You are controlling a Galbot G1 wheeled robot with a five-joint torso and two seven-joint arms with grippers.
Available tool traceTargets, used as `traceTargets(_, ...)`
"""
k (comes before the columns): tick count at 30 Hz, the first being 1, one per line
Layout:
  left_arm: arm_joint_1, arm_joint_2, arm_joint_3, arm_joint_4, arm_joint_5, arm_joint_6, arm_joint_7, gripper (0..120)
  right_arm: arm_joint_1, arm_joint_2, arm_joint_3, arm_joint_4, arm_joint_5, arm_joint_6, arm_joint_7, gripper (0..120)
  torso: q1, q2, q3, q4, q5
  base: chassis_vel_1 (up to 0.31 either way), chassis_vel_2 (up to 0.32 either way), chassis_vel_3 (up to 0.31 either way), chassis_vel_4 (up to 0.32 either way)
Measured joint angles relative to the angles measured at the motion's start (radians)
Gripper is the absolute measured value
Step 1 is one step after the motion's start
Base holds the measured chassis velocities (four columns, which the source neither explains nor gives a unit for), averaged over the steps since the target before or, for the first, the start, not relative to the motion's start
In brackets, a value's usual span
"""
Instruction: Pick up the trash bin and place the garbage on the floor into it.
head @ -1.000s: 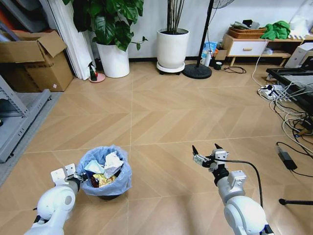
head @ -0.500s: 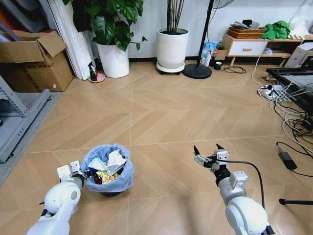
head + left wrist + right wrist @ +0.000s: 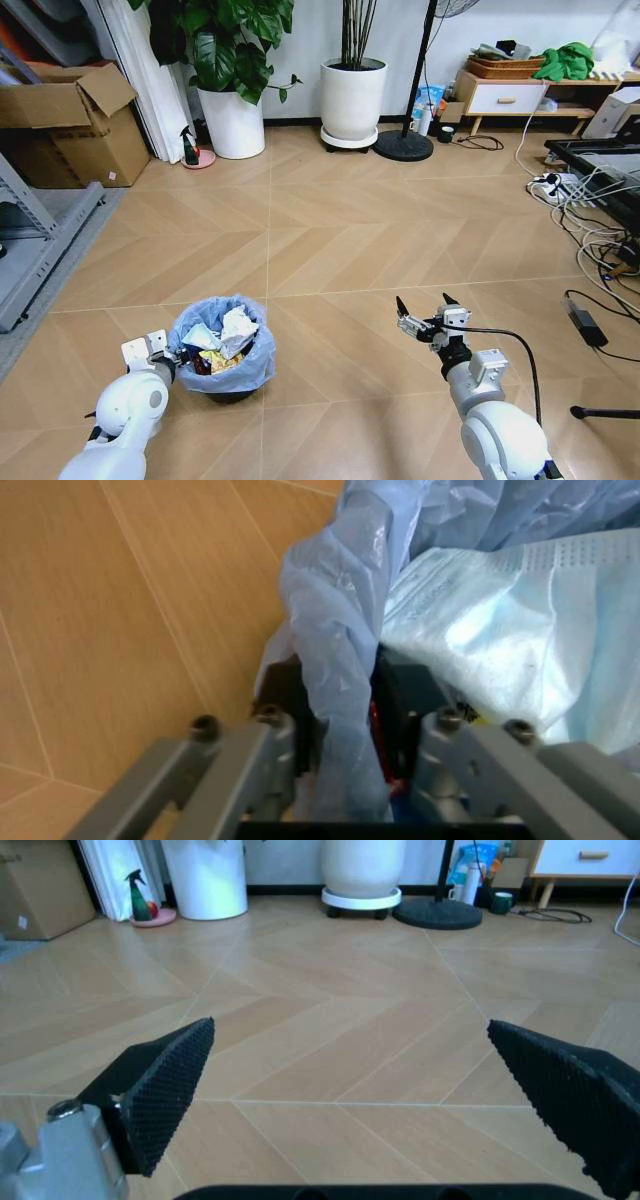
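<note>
Low down, left gripper [image 3: 172, 357] releasing the trash bin [image 3: 221, 346] rim, right gripper [image 3: 422, 316] spread wide, well apart

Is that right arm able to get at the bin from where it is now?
Probably yes, with a sideways reach. The right claw hangs open and empty, with bare floor between it and the bin. The left claw is just releasing the bin's rim.
</note>
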Motion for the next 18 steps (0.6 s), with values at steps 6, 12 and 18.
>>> traceTargets(6,-0.008,0.002,0.001,0.004,0.002,0.0,-0.003,52,0.0,0.0,0.0,-0.002,0.002,0.001,0.0,100,0.0,0.0,0.0,0.0,0.0003,0.0,0.0,0.0,0.0)
traceTargets(12,-0.007,0.003,-0.003,-0.002,0.003,-0.006,-0.006,73,0.001,0.001,0.003,-0.002,0.005,0.001,-0.001,100,0.0,0.0,0.0,0.0,0.0002,0.0,0.0,0.0,0.0)
traceTargets(18,0.006,0.006,-0.016,-0.037,0.0,-0.012,-0.006,94,0.002,0.0,0.007,0.003,0.011,0.001,-0.001,100,0.0,0.0,0.0,0.0,0.0002,0.0,0.0,0.0,0.0)
